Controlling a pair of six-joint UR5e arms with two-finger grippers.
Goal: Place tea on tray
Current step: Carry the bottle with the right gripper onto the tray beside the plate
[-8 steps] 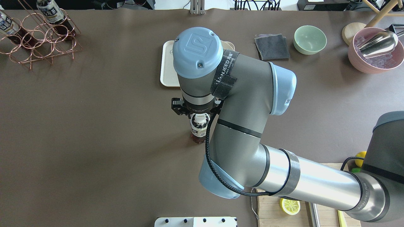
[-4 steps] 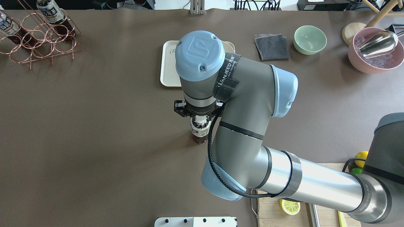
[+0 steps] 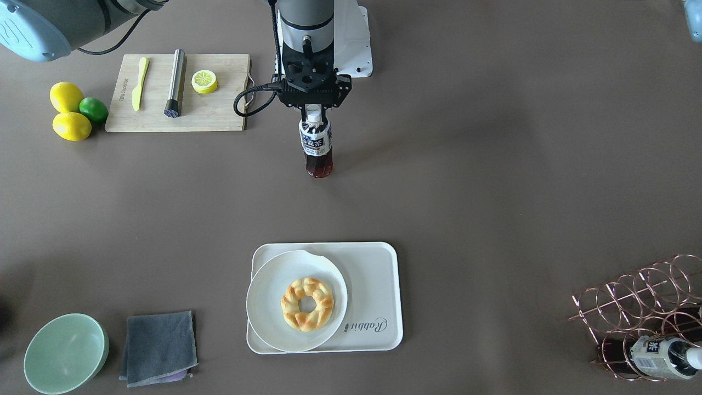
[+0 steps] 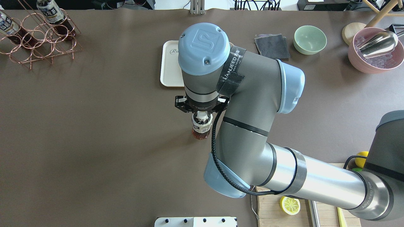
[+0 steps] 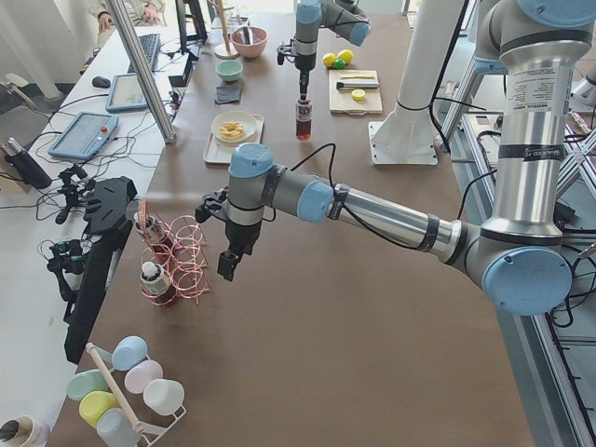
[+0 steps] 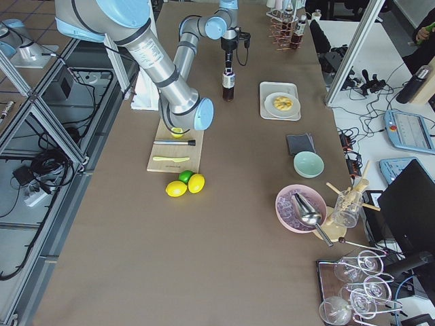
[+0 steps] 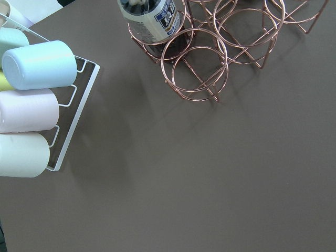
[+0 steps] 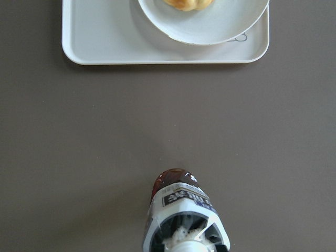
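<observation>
The tea is a small bottle of dark reddish-brown drink with a white cap and a white-and-blue label. It stands upright at mid-table, also in the overhead view and the right wrist view. My right gripper comes straight down and is shut on its cap. I cannot tell whether its base touches the table. The cream tray lies further out and carries a white plate with a doughnut. My left gripper hangs beside the copper rack; I cannot tell its state.
A copper wire rack holds other tea bottles. A wooden board with a lemon slice and knife, lemons and a lime, a green bowl, a grey cloth and a pink bowl stand around.
My right arm has risen and shifted slightly right, towards the tray, with the bottle still in its grip. The bottle's base has moved with it.
</observation>
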